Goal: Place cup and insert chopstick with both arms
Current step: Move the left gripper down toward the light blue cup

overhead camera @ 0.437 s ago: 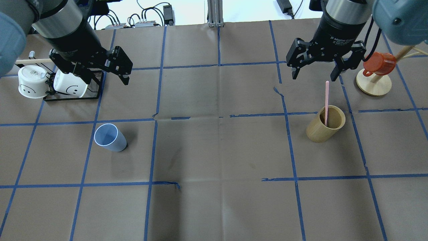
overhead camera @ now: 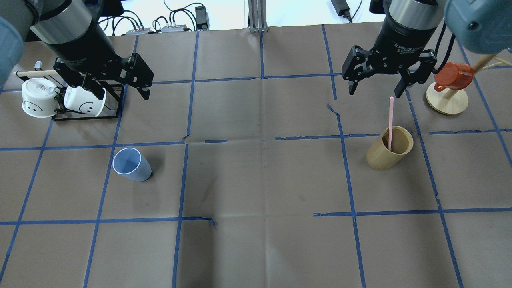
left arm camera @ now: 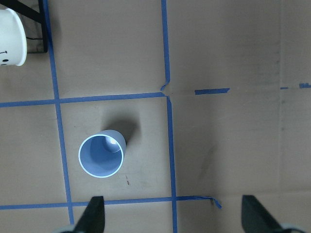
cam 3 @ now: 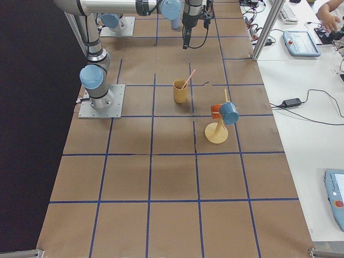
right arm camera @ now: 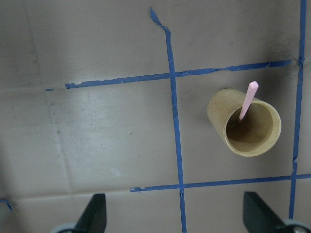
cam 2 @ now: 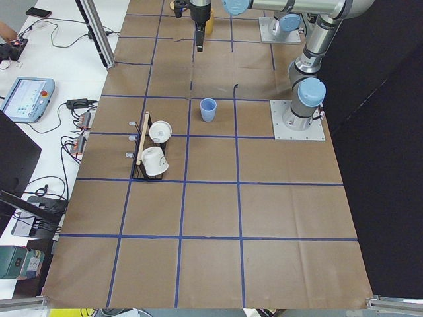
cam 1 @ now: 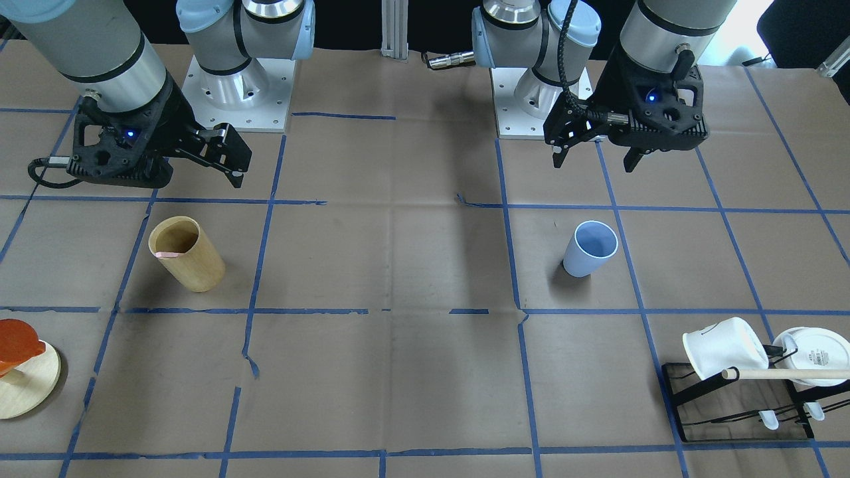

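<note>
Now: left gripper (cam 1: pixel 593 159), right gripper (overhead camera: pixel 375 86) wide, empty. Slim pink chopstick (overhead camera: pixel 391 120) leans 12 o'clock in tan bamboo cylinder (overhead camera: pixel 380 158); bump may topple.

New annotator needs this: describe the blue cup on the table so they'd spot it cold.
On the brown table, go to the robot's left side and find the black rack holding two white cups. A little nearer the robot stands the blue cup. Unlike those white cups tipped on the rack, it is pale blue and stands free, mouth up.
</note>
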Robot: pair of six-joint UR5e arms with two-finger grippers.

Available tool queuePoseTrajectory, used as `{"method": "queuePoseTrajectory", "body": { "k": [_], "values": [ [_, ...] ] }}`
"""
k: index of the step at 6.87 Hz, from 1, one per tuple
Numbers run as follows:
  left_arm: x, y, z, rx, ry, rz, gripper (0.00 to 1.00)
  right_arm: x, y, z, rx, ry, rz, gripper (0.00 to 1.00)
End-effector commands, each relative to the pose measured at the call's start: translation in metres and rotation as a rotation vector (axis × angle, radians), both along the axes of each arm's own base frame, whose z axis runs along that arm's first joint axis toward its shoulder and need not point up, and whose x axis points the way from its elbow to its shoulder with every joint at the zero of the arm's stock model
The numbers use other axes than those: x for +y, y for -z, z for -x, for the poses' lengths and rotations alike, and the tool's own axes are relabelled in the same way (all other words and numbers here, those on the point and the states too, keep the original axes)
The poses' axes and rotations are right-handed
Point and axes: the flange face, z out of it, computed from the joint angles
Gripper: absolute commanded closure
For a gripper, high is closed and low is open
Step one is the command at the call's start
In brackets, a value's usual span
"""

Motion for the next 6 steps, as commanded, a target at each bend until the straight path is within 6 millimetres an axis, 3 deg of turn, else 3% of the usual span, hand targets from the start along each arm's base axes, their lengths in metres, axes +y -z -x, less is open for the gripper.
{"method": "queuePoseTrajectory", "body": {
  "k": [1,6],
  "values": [
    [0.0003,0.0003,-0.0014,-0.004,-0.001,-0.002,0.00,-0.0005,0.0006,-0.0004,-0.004,0.002,-0.002,0.00],
    [-0.0021,-0.0035,-0.0067,-0.005,0.006,0.006,0.00,-0.0039,0.0058,-0.0017,-0.010,0.001,-0.010,0.00]
  ]
}}
